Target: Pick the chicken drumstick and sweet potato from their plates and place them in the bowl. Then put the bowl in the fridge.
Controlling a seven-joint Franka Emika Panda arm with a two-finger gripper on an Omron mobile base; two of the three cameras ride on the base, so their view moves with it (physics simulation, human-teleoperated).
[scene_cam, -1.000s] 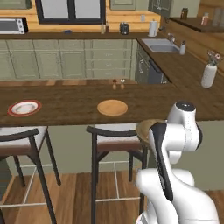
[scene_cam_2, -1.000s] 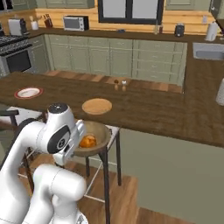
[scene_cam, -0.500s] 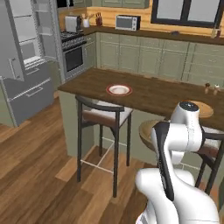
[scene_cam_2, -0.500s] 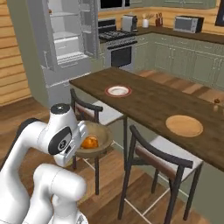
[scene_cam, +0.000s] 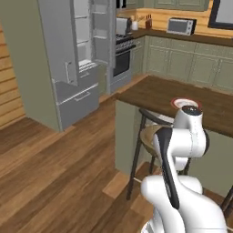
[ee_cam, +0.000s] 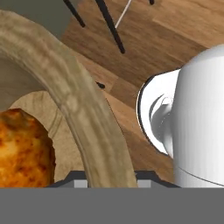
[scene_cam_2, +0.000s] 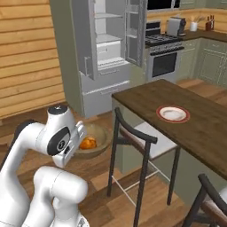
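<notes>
A: What sits nearest the camera?

B: In the hand view the bowl (ee_cam: 78, 109) has its thick wooden rim arcing from the upper left down to the bottom centre, and the gripper's jaws are closed on that rim. The chicken drumstick (ee_cam: 22, 148) lies inside, at the lower left. In the right base view the bowl (scene_cam_2: 95, 139) hangs at the lower left centre, off the counter, with the drumstick (scene_cam_2: 88, 142) showing orange in it. The sweet potato cannot be made out.

A: And the room around it?

B: Bare wooden floor (scene_cam: 50, 168) spreads across the lower left of the left base view. A dark stool (scene_cam_2: 142, 137) stands just right of the bowl, tucked against the counter (scene_cam_2: 199, 128), whose near edge runs diagonally to the right.

A: Anything on the counter?

B: A white plate with a red-brown rim (scene_cam_2: 173, 114), well in from the edge.

A: Farther back?

B: The fridge (scene_cam_2: 108, 48) at upper centre, both doors swung open, white shelves showing. A stove (scene_cam_2: 164, 55) stands beside it on the right.
</notes>
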